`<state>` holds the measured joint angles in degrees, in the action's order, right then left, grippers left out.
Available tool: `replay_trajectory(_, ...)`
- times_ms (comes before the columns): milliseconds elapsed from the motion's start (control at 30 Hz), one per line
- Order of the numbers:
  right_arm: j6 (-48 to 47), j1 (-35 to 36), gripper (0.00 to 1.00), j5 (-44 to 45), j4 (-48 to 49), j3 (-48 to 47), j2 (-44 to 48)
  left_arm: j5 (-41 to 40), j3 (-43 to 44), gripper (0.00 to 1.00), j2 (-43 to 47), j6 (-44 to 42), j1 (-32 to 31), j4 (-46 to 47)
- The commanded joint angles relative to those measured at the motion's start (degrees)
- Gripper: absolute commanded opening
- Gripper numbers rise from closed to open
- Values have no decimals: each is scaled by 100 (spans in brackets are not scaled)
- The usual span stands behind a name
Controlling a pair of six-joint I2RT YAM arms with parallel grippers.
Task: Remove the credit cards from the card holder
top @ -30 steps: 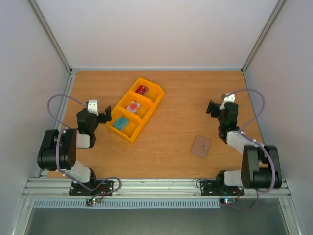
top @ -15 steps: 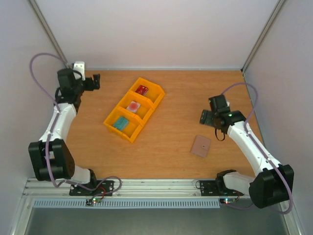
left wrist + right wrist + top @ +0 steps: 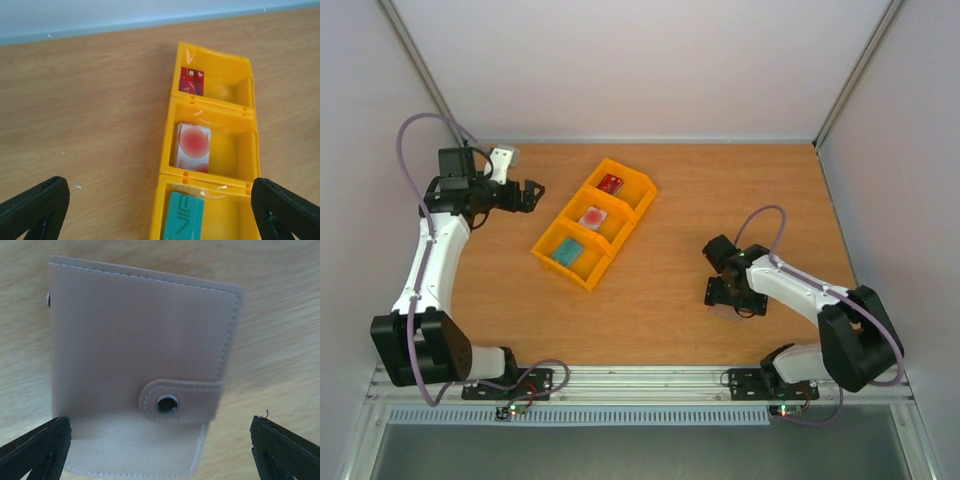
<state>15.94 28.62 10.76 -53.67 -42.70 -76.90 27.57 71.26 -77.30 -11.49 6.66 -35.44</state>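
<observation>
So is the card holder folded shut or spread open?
Folded shut: the card holder lies flat on the table, only its taupe outside showing, its snap tab lying across the front.

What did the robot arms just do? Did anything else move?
The right gripper swung in over the closed taupe snap wallet, jaws open. The left gripper stretched out beside the yellow three-compartment plastic tray, open too. Wallet, tray and its three cards stayed put.

Top cam looks down on your whole table [image 3: 660,300]; L wrist cam views yellow tray [image 3: 215,111], shared w/ top; R wrist cam sits close over card holder [image 3: 135,340].
</observation>
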Motion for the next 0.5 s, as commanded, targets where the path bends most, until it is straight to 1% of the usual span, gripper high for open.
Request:
replay_trajectory(0, 322, 164, 98, -629, 868, 210, -361, 260, -152, 99, -79, -189, -52, -240)
replay_trajectory(167, 230, 163, 98, -491, 1045, 112, -1026, 309, -143, 99, -166, -126, -72, -229)
replay_trajectory(300, 222, 169, 98, -580, 1244, 227, -1133, 307, -128, 99, -147, -183, -93, -227)
replay_trajectory(467, 94, 178, 87, -639, 1289, 185, -1198, 206, -83, 99, -205, -240, -104, -249)
